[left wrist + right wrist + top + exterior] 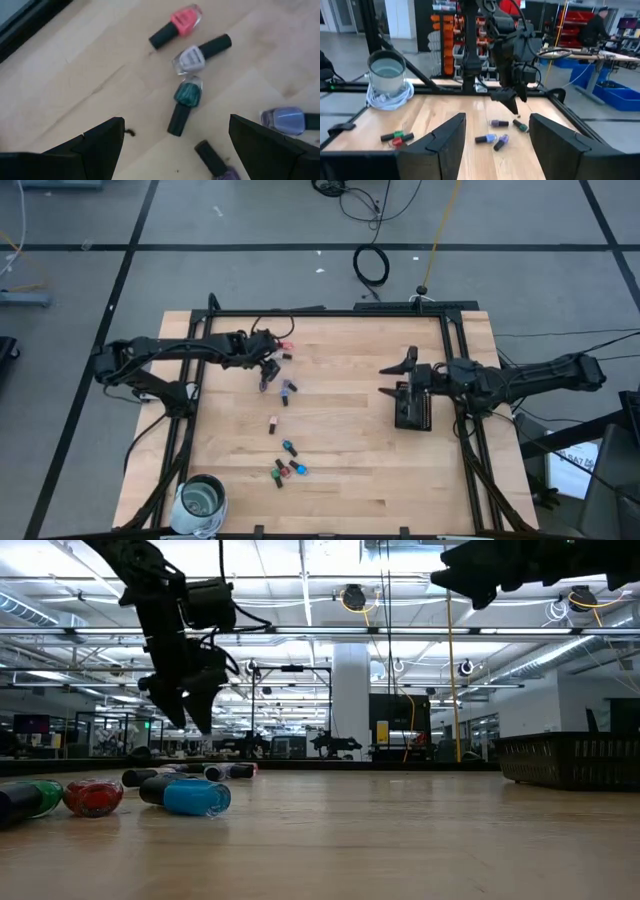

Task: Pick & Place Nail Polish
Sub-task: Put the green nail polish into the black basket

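From where I sit, the left arm reaches across the far side of the table from its base midway along the left edge, elbow bent, and the left gripper (267, 369) hangs above the wood with its fingers (95, 145) spread wide and nothing between them. Just ahead of those fingertips lie three nail polish bottles on their sides: a pink bottle (176, 26) farthest out, a pale lilac bottle (200, 53) beside it, both with their long axes roughly parallel but caps pointing opposite ways, and a teal bottle (183, 104) nearest the gripper, its dark cap pointing back toward the fingers. A blue-violet bottle (287, 120) lies off by one fingertip, and a purple bottle (215, 162) sits almost under the gripper (only its cap and a sliver of glass show). The right arm stretches in from its side, and the right gripper (398, 377) hovers raised beside the black tray (414, 410), its fingers (440, 142) parted and empty, pointing across the table toward the left arm. Well apart from both grippers, nearer the front edge, more bottles lie flat: a beige one (273, 424) alone, then a loose cluster of teal, red and blue (288, 468). In the low view a blue bottle (188, 795) and a red bottle (93, 797) lie on their sides. The glass jar (203, 500) stands at the front corner on the left arm's side.
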Controlling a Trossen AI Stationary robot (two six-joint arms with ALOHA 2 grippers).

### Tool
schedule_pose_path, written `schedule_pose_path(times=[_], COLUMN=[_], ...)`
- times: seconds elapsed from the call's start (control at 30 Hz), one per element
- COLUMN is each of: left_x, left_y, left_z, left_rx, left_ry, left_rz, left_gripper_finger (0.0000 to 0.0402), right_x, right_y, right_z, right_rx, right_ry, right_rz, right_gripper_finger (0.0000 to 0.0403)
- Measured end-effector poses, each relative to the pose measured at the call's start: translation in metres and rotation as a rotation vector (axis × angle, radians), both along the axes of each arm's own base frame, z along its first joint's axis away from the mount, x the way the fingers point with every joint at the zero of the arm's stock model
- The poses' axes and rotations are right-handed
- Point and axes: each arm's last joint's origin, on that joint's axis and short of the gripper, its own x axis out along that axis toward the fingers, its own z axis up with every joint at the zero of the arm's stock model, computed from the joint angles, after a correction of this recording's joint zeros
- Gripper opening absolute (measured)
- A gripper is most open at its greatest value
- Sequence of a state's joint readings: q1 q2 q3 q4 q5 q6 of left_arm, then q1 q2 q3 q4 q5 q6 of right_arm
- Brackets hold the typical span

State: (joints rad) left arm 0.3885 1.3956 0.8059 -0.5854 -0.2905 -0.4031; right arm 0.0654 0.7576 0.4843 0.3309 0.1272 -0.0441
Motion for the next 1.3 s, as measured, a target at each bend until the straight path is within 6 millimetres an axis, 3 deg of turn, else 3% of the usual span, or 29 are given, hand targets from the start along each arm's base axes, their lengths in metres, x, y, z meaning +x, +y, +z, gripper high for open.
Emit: schedule_pose_path(times=[0.17,0.4,0.83,0.97,1.3], left_x=[0.006,0.011,0.01,0.008,0.007], left_y=[0.001,0.012,0.023,0.027,0.031], left_z=[-0.019,-0.051,-0.059,-0.06,-0.06], left_rx=[-0.068,-0.11,-0.19,-0.217,-0.244], left_ry=[0.063,0.164,0.152,0.134,0.108], left_rz=[-0.069,-0.032,-0.09,-0.079,-0.051], left_gripper_finger=[0.0347,0.0346,0.0343,0.0303,0.0147], right_x=[0.002,0.002,0.002,0.002,0.002], right_y=[0.0,0.0,0.001,0.001,0.001], right_z=[0.001,0.001,0.0,0.0,0.0], right_rx=[-0.001,-0.001,0.006,0.006,0.009], right_ry=[-0.014,-0.021,-0.014,-0.01,-0.005], right_rz=[0.001,0.001,0.003,0.004,0.004], right_gripper_finger=[0.0205,0.0205,0.0205,0.0205,0.0205])
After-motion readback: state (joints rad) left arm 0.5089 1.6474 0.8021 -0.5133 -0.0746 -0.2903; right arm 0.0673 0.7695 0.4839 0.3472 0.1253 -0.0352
